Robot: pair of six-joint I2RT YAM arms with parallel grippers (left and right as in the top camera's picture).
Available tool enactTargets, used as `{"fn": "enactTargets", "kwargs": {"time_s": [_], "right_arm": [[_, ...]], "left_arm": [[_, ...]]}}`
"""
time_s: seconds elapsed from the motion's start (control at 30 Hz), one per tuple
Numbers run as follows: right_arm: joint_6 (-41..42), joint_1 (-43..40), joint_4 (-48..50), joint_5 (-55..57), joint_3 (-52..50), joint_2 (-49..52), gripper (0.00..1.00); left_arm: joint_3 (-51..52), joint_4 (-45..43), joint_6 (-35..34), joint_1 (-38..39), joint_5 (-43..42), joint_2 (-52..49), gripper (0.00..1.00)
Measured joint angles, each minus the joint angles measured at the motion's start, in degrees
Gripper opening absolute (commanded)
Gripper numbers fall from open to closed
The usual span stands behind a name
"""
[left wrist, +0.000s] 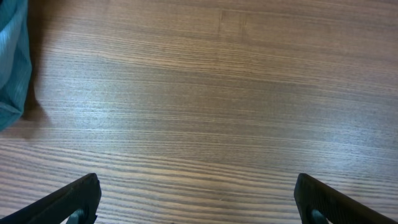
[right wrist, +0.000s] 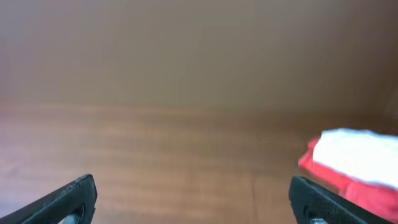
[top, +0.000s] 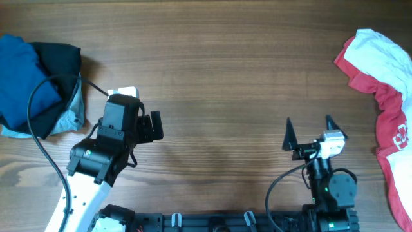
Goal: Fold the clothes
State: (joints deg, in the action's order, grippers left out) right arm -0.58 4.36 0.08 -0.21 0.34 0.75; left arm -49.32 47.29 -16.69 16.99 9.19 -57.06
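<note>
The deep-blue shirt [top: 16, 71] lies crumpled at the far left edge of the worktop [top: 219, 64], partly cut off by the overhead view. It is bunched against a black garment [top: 58, 71], which lies partly under it. A pale-blue garment [top: 72, 115] peeks out from under the black one at the near corner. No collar or placket shows in the heap.

The left pincer [top: 153, 125] hangs just right of this pile, apart from it, with its jaws spread wide and nothing between them. Its wrist view shows bare wood and a strip of pale-blue fabric at the left edge.

The right pincer [top: 309, 125] stands well apart at the near right, also wide open and empty. Beyond it, a red-and-white top [top: 386, 96] lies rumpled along the right edge.
</note>
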Motion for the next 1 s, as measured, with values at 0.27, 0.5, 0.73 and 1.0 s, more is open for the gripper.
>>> {"fn": "enactTargets", "kwargs": {"time_s": [0.27, 0.5, 0.73, 1.0], "right_arm": [[0.0, 0.8, -0.1, -0.2, 0.0, 0.0, 1.0], [0.0, 0.8, -0.1, -0.2, 0.0, 0.0, 1.0], [0.0, 0.8, -0.1, -0.2, 0.0, 0.0, 1.0], [0.0, 0.8, -0.1, -0.2, 0.0, 0.0, 1.0]], "left_arm": [[0.0, 0.0, 0.0, 0.0, 0.0, 0.0, 1.0], [0.0, 0.0, 0.0, 0.0, 0.0, 0.0, 1.0], [0.0, 0.0, 0.0, 0.0, 0.0, 0.0, 1.0], [0.0, 1.2, 0.0, -0.7, 0.0, 0.7, 1.0]]}}
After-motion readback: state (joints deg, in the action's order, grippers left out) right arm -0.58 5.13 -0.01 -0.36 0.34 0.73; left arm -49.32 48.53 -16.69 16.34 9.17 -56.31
